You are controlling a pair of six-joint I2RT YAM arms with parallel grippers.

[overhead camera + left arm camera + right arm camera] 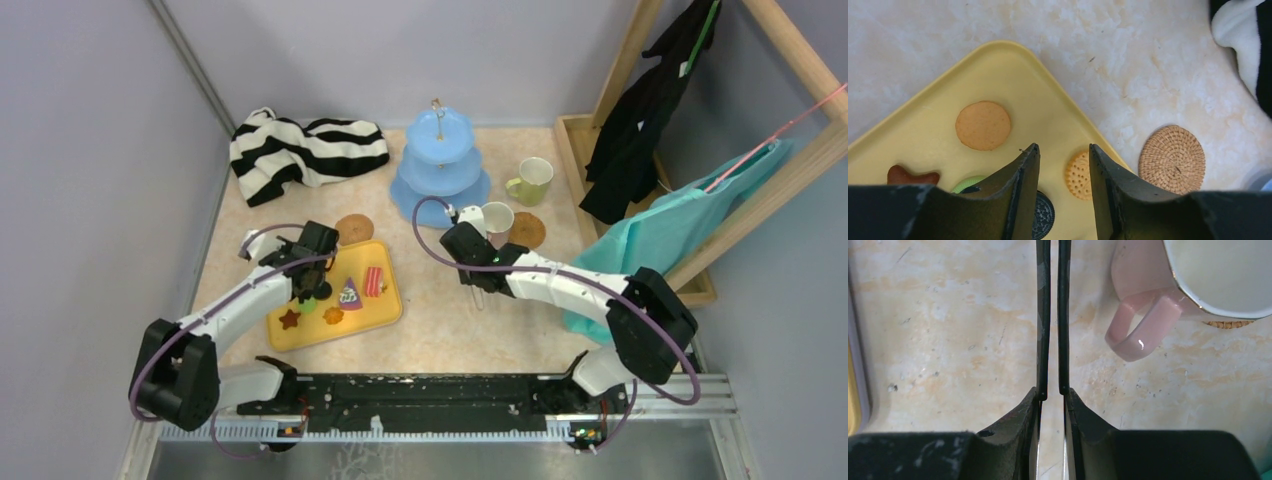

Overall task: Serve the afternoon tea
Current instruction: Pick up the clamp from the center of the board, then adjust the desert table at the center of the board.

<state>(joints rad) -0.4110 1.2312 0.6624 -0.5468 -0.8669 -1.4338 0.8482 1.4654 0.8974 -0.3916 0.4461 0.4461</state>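
The toy cookies and cake slices lie on a yellow tray [385,312]. My left gripper [308,288] hovers open over the tray's far left part. In the left wrist view its jaws [1064,147] stand apart above a dotted yellow biscuit [1078,175] and a dark sandwich cookie [1044,216], with an orange round cookie [983,125] ahead. My right gripper [468,250] is shut on thin black-tipped tongs [1052,315]. The pink-handled cup [495,216] [1143,325] stands just right of them, beside a woven coaster [527,230]. The blue stand [440,165] is behind.
The yellow-green cup [530,180] stands right of the stand. A second coaster [353,228] [1172,159] lies past the tray's far corner. The striped cloth [300,150] lies at the back left. A wooden rack [640,60] with hanging clothes and a teal cloth [660,235] fills the right side.
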